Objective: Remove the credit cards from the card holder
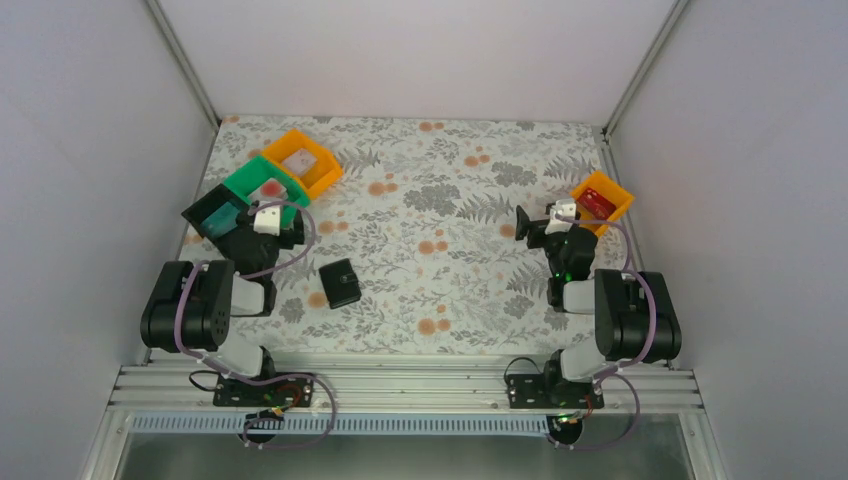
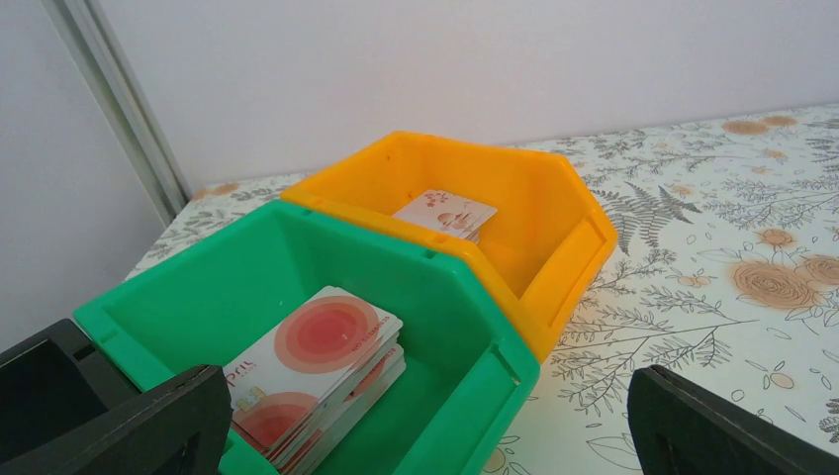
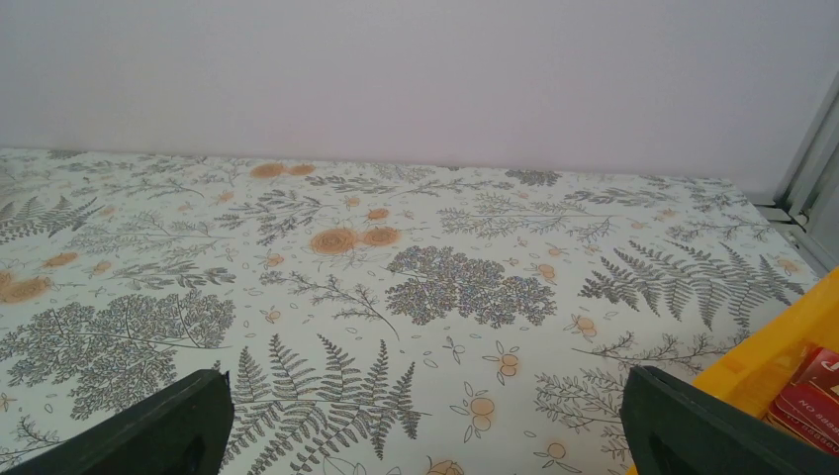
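Detail is poor on the card holder point(image 1: 340, 283): from above we see it only as a small black rectangle, folded shut, so its inside is hidden and we cannot see the credit cards at all. Neither wrist camera shows it.

The black bin point(image 1: 212, 212) is partly covered by the left arm in the top view and cut off at the corner of the left wrist view. The orange bin on the right point(image 1: 602, 200) is cut off at the edge of the right wrist view, where only a piece of its wall and some red packets point(image 3: 806, 391) appear; their print is too small to read.

The left end effector point(image 2: 425, 426) is wide open and holds nothing. Its two black fingers point(image 2: 148, 426) stand at the lower corners of its own view, in front of the green bin point(image 2: 465, 327) with a stack of printed cards point(image 2: 317, 366). Behind it stands another orange bin point(image 2: 554, 218) with a small stack of cards.

The right end effector point(image 3: 425, 426) is also fully open and empty, above the flowered surface point(image 3: 396, 247).

The card holder lies flat on the surface between the two arms, nearer to the left one. It sits to the near right of the left end effector, apart from it, and well apart from the right end effector.
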Tool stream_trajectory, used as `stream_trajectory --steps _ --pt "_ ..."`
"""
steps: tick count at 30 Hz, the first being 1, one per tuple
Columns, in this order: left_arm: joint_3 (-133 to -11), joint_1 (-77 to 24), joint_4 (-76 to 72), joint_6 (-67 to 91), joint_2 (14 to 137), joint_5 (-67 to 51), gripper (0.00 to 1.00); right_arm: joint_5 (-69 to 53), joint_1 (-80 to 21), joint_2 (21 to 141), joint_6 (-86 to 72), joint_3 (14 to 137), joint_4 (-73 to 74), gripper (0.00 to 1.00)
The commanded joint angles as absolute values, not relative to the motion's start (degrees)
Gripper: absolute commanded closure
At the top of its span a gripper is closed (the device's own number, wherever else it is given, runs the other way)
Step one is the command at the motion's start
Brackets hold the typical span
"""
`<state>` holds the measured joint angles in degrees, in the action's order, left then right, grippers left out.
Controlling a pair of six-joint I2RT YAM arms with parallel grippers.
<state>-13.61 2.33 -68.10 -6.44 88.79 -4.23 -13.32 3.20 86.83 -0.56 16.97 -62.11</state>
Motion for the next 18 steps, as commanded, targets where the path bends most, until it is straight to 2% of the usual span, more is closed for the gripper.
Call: stream_trajectory --steps 1,6,9,10,11,13,15,18 --pt "-14.30 2.11 -70.58 -6.62 88.99 -4.18 0.00 -12.64 3.50 87.39 0.10 18.35 -62.95 0.01" --pt "-14.33 2.11 -70.58 -6.61 88.98 -4.14 0.00 -11.21 3.47 86.07 -0.68 19.93 -59.62 0.01" --pt "-15.91 2.11 -67.14 -7.28 87.06 -5.86 0.00 -10.45 3.59 81.00 -1.85 27.30 -44.41 0.01" --pt "-20.13 2.11 -58.14 -7.55 85.43 -8.07 0.00 -12.13 3.66 79.36 -2.68 29.74 -40.43 0.01" --pt "-29.82 2.37 -39.42 -8.89 85.19 -11.36 0.00 -14.90 3.69 78.15 -4.24 32.34 -35.34 0.01" --pt "-44.99 2.99 -14.96 -11.66 89.50 -20.82 0.00 -23.20 3.16 77.58 -7.45 38.96 -27.94 0.01" --pt "-50.48 3.58 -6.40 -13.00 93.01 -29.67 0.00 -24.82 0.48 78.47 -8.45 45.25 -18.80 0.01" --pt "-47.00 2.86 -6.93 -15.75 89.86 -34.53 0.00 -15.07 -10.44 81.16 -5.74 55.28 -2.89 0.01"
